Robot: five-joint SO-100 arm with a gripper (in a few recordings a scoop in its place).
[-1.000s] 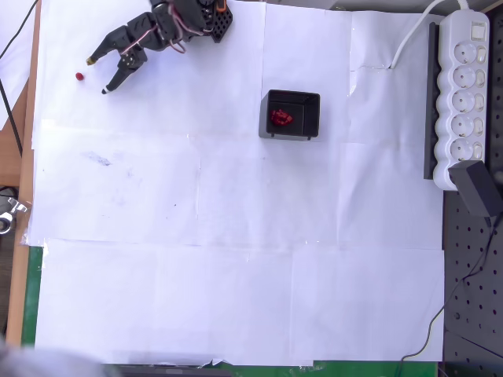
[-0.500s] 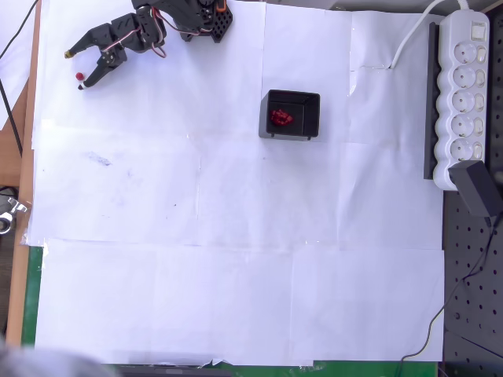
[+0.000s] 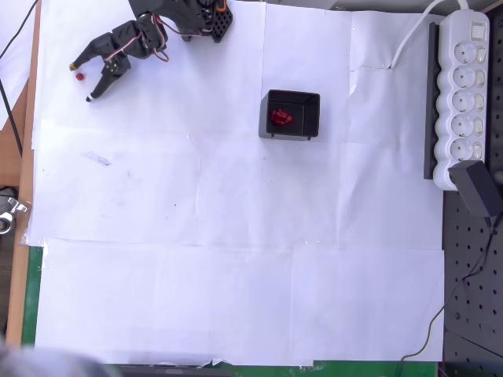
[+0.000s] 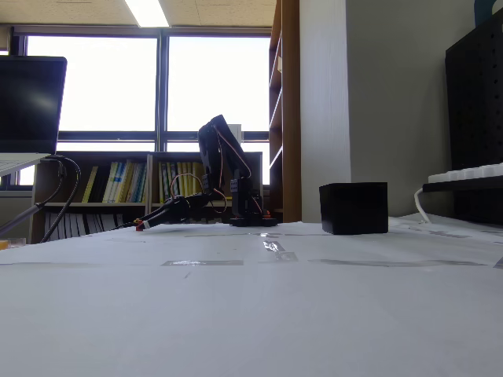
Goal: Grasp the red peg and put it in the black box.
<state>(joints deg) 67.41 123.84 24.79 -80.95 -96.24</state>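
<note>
In the overhead view the red peg (image 3: 79, 76) is a tiny dot on the white paper at the far upper left. My gripper (image 3: 81, 82) stands open around it, one fingertip just above and left of the peg, the other below and right of it. The black box (image 3: 314, 118) sits to the right, near the top middle, well apart from the gripper. In the fixed view the arm reaches low to the left with the gripper (image 4: 143, 225) near the paper, and the black box (image 4: 354, 208) stands to the right of the arm.
A lumpy red heap (image 3: 281, 118) lies inside the box. A white power strip (image 3: 464, 94) and a black adapter (image 3: 479, 188) line the right edge. The wooden table edge (image 3: 23, 157) runs down the left.
My gripper swung left to the peg, then shifted slightly down and right, so the peg now lies between the open fingers. The peg and the box stayed put.
</note>
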